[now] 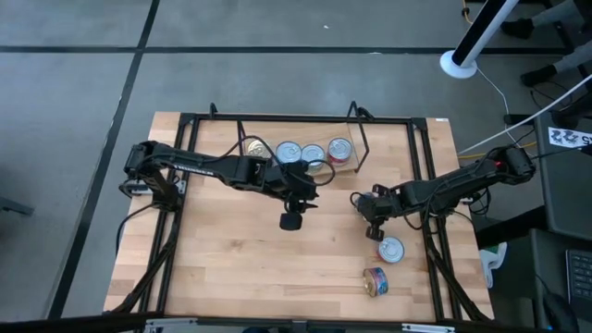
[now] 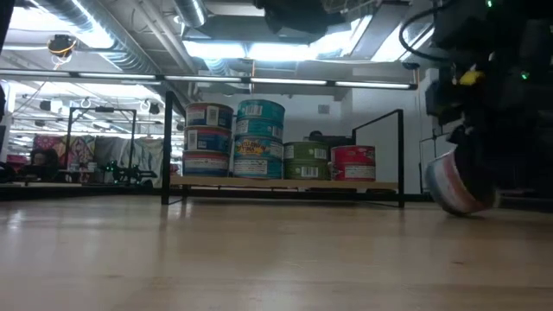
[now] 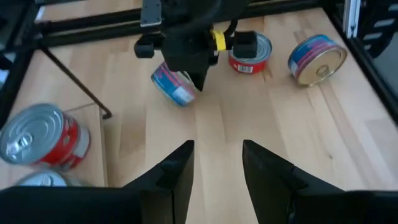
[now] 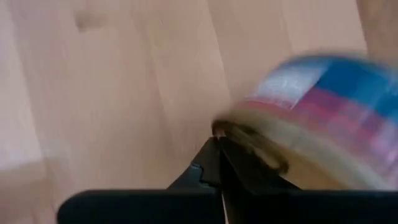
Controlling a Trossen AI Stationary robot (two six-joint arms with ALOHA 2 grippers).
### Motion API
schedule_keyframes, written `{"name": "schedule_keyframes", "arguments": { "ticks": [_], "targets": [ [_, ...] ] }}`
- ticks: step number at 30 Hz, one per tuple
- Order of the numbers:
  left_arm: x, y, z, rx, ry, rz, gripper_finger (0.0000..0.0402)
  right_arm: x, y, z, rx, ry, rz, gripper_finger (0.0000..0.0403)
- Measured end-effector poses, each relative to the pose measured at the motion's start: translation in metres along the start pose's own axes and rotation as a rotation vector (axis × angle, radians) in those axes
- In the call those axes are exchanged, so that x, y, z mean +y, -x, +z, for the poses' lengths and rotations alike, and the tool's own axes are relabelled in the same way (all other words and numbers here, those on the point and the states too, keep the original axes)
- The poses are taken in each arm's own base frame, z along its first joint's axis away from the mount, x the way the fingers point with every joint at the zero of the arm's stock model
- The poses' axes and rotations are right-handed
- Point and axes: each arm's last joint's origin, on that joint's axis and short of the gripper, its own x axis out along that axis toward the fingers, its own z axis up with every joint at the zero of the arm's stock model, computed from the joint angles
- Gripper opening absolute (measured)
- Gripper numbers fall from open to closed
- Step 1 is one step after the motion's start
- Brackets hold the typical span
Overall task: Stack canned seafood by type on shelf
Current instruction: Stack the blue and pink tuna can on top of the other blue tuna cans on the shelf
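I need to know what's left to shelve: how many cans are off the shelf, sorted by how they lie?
Upright can: 1
Can on its side: 1
Tilted can beside the right claw: 1
Total: 3

1. The desk [image 1: 240, 259] is pale wood in narrow strips, smooth with a matt finish.
2. The tins [image 1: 314, 154] have shiny silver metal lids and glossy printed side labels.
3. The shelf [image 2: 285, 184] is light wood on thin black wire.
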Motion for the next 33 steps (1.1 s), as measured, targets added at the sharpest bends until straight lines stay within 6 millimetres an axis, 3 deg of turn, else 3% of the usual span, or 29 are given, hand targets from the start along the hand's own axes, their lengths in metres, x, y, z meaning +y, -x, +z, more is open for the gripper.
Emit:
{"name": "schedule_keyframes", "arguments": {
  "ticks": [12, 18, 25, 33],
  "targets": [
    [-0.001, -0.014, -0.001, -0.018, -0.067, 0.002, 0.0131, 0.000, 0.001, 0.001, -0.007, 0.000, -0.003, 0.0002],
    [-0.001, -0.014, 0.000, -0.019, -0.067, 0.002, 0.0131, 0.005, 0.005, 0.003, 0.048, 0.040, 0.109, 0.0004],
    [-0.001, -0.014, 0.000, -0.019, -0.067, 0.002, 0.0131, 0.015, 0.039, 0.027, 0.053, 0.158, 0.142, 0.0002],
    [-0.001, -0.014, 0.000, -0.019, -0.062, 0.002, 0.0131, 0.018, 0.074, 0.054, -0.072, 0.294, -0.013, 0.0021]
  ]
}}
